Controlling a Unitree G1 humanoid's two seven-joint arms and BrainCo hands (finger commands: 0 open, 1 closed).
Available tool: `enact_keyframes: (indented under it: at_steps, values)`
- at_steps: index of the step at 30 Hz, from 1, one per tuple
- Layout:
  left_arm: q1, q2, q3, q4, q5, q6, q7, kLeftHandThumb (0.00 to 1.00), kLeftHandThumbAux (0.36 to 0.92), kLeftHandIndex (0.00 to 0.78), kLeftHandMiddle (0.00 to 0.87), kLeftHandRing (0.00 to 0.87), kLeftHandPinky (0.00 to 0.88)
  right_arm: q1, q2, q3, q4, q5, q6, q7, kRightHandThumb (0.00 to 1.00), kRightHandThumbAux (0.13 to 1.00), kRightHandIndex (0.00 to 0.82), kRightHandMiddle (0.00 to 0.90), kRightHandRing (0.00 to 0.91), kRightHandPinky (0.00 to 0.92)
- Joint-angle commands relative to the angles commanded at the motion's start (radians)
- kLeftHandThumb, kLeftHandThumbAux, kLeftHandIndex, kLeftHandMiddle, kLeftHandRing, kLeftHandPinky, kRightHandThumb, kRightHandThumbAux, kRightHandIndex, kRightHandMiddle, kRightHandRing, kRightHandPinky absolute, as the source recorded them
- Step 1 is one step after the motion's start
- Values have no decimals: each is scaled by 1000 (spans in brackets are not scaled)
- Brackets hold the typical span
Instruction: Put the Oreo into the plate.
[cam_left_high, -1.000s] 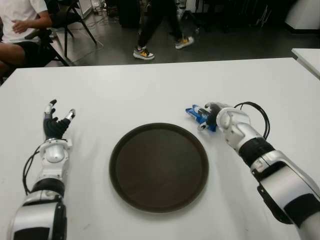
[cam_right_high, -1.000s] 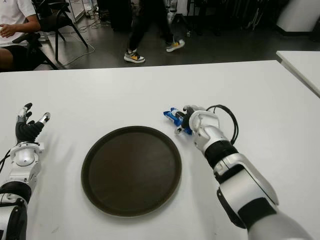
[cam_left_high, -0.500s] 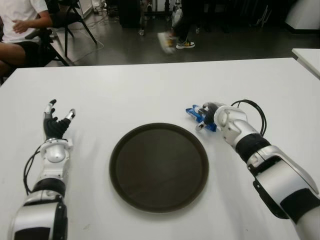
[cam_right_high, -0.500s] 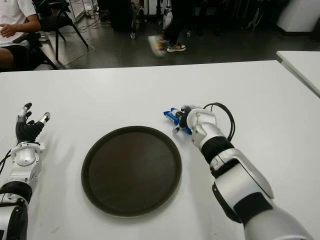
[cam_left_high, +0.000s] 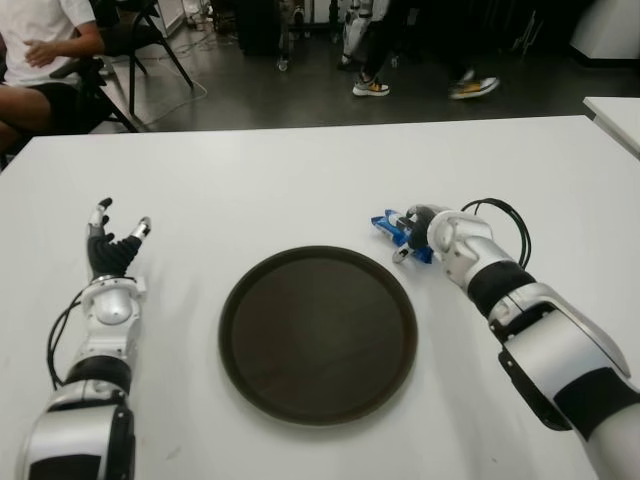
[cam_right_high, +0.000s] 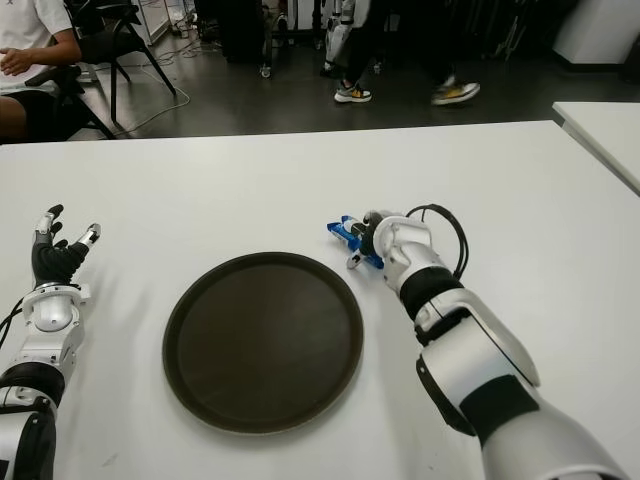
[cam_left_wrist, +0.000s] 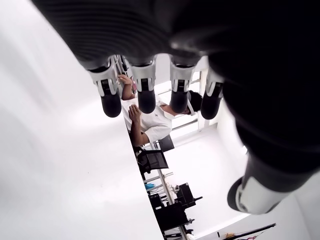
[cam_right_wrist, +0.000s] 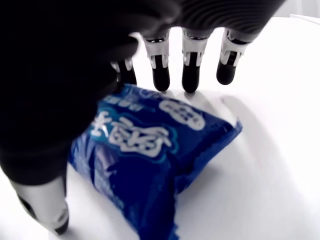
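Note:
The Oreo is a blue packet (cam_right_wrist: 150, 150) lying flat on the white table (cam_left_high: 300, 180), just off the far right rim of the plate. The plate (cam_left_high: 240, 290) is a round dark brown tray at the table's middle, with nothing on it. My right hand (cam_left_high: 406, 236) is cupped over the packet. Its fingers (cam_right_wrist: 190, 75) reach past the far edge of the packet and the thumb stands on the other side; they have not closed on it. My left hand (cam_left_high: 112, 243) shows to the left of the plate, fingers spread and holding nothing.
A black cable (cam_left_high: 505, 215) loops off my right wrist. A second white table (cam_left_high: 615, 110) stands at the far right. A seated person (cam_left_high: 40, 50) is beyond the far left corner, and people's legs (cam_left_high: 400, 60) cross the floor behind the table.
My right hand has stayed over the packet while its forearm swung slightly. The walking legs in the background moved to the right. The left hand is still.

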Motion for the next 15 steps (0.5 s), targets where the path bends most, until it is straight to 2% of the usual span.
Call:
enact_keyframes:
  at_steps: [5,15]
  values:
    - [-4,-1,2,8,-2,-3,0,0,670,0,0,0,0,-5,-4,-1,27,1,-15,3,0,745,54,101,71,0]
    - [3,9,-11,8,15,-13,8,0,666,0,0,0,0,-9,10,-18,81,15,-13,-9,0,740,54,97,71,1]
